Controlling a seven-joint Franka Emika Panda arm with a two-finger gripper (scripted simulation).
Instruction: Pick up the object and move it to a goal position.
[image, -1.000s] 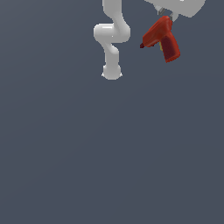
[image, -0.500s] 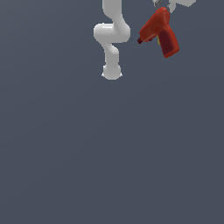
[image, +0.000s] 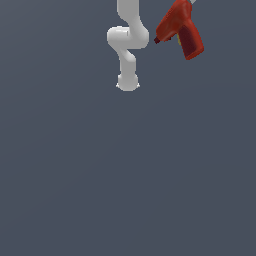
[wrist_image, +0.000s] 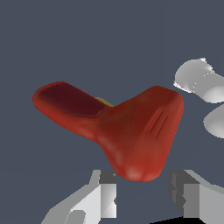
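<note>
The floor (image: 125, 175) is the largest thing here, a flat grey-blue plane, and we take the arm (image: 128, 40) standing on it as our landmark. Its white base sits on the floor, and its links rise out of the exterior view's upper edge.

The drill (image: 181, 30) hangs in the air beside the arm's upper links, toward the exterior view's right, well above the floor and touching nothing below it. Its dark nose tip points toward the arm and a little downward; the darker handle slants away from the arm. The rear of the body runs out of that view at the upper edge, so we cannot see there what carries it.

The wrist view shows the gripper (wrist_image: 144, 192): two pale fingers (wrist_image: 107, 197) stand on either side of the drill's rounded rear end, close against it. With the drill aloft and no other support in sight, we judge the gripper clamped on the drill's body, though the contact faces themselves are hidden behind the red shell.

We read the step in hand as the carry: the pick-up looks done and the drill is in transit. No goal marker shows in either view, so we cannot say how far off it is. The next move calls for a steady grip while the arm travels, since the handle hangs off to one side of the fingers and could twist the drill in the grasp.
</note>
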